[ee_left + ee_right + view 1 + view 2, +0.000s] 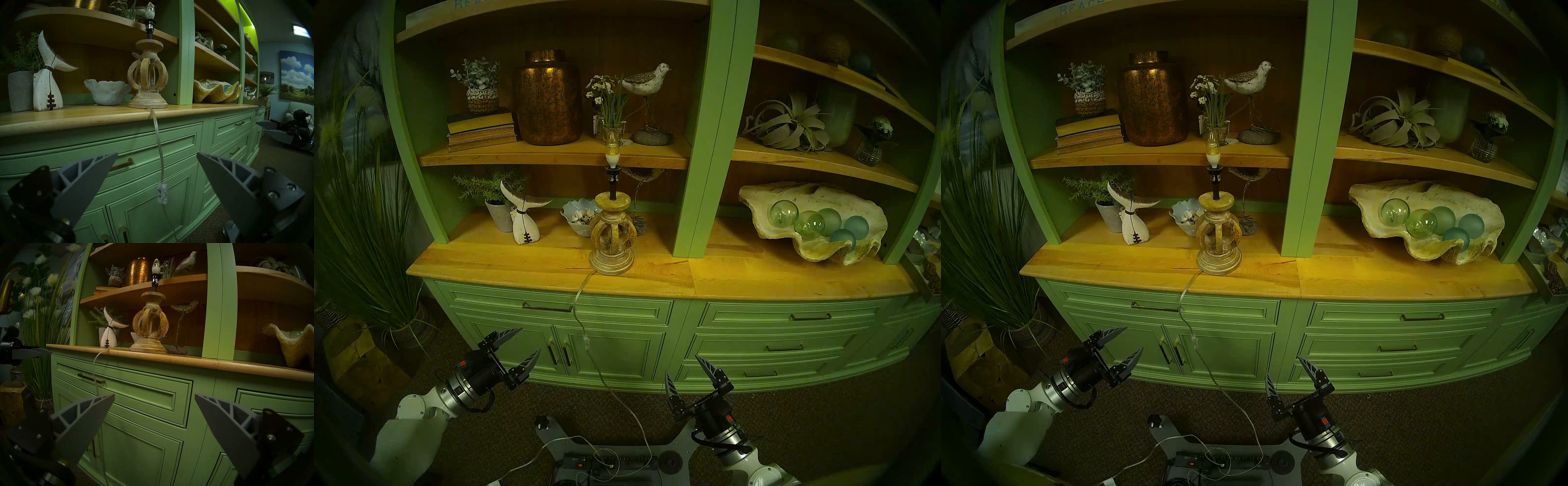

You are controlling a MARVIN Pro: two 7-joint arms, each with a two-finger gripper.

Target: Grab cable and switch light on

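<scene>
The light (612,147) is a small candle bulb on a black stem above a carved tan ball lamp base (612,237) on the wooden counter. It looks unlit in both wrist views. The clear cable (577,305) drops from the base over the counter edge and down the green cabinet front to the floor. Its clear inline switch (585,339) hangs at door height, seen close in the left wrist view (162,193). My left gripper (530,339) is open, level with the switch and a little to its left. My right gripper (681,365) is open, lower and to the right, holding nothing.
A black power strip (609,463) lies on the robot's base plate with cable loops over it. A tall grass plant in a basket (365,237) stands left of the cabinet. A whale-tail figure (524,217) and a shell bowl (578,217) sit beside the lamp.
</scene>
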